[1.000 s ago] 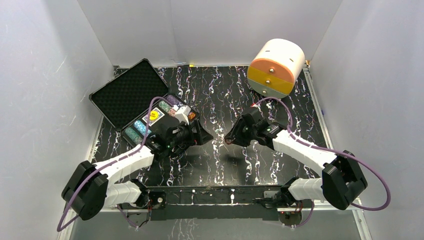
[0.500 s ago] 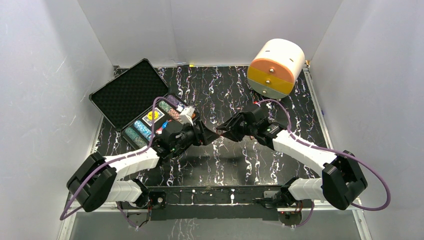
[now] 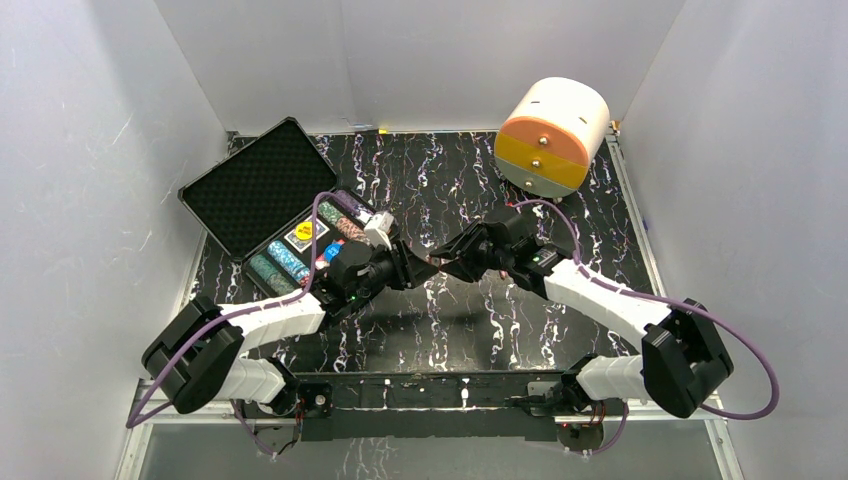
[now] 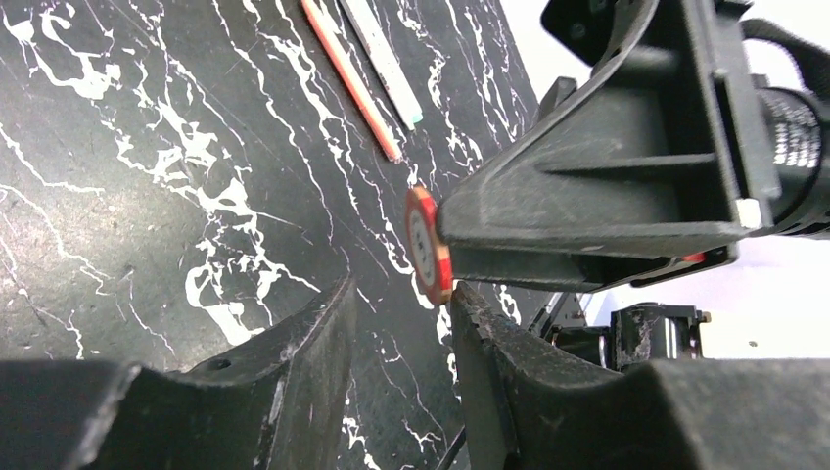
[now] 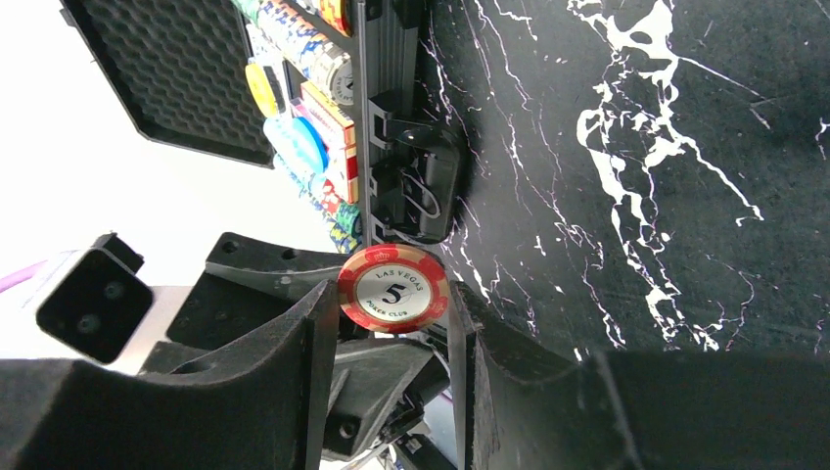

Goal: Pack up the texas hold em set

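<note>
Between right gripper (image 5: 391,328) fingers, red 5 chip (image 5: 393,290), left gripper (image 4: 399,328) spread alongside

Robot lab cell: plain white walls (image 3: 90,150) boxing black marbled table (image 3: 430,170), mounting rail (image 3: 430,385).

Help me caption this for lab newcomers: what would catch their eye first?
Mid-table, the right gripper pinches a red Las Vegas 5 chip, with the left gripper open right beside it. Next come the black case lying open at the left rear with chips racked inside, and the big orange-and-white cylinder at the far right.
</note>
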Robot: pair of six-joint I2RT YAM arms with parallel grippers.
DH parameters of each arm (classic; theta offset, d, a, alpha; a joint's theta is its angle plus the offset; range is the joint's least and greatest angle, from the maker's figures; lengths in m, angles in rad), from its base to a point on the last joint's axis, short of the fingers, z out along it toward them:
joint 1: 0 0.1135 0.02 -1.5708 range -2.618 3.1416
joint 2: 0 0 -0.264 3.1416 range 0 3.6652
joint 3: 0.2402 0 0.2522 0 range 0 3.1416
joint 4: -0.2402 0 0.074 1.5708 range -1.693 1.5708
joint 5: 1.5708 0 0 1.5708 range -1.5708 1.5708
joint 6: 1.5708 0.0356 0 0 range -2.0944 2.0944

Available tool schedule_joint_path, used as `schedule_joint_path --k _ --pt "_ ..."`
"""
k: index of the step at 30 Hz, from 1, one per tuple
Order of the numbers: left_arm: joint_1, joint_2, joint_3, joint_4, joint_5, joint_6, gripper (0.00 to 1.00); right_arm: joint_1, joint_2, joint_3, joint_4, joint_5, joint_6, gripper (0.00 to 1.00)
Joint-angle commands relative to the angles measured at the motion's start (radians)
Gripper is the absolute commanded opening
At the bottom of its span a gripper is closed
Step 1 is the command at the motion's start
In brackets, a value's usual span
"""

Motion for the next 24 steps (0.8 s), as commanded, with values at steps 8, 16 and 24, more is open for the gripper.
schedule_joint_path --k 8,16,24 --pt "-0.004 -0.018 0.043 0.069 -0.041 0.034 0.39 0.003 0.030 -0.015 0.058 -0.027 0.007 0.43" --pt "-0.005 0.020 0.083 0.038 -0.040 0.034 0.04 0.004 0.046 -0.013 0.064 -0.040 0.005 0.43" --pt "-0.004 -0.015 0.122 -0.087 -0.071 0.152 0.00 0.003 0.050 0.027 0.036 -0.014 -0.058 0.58"
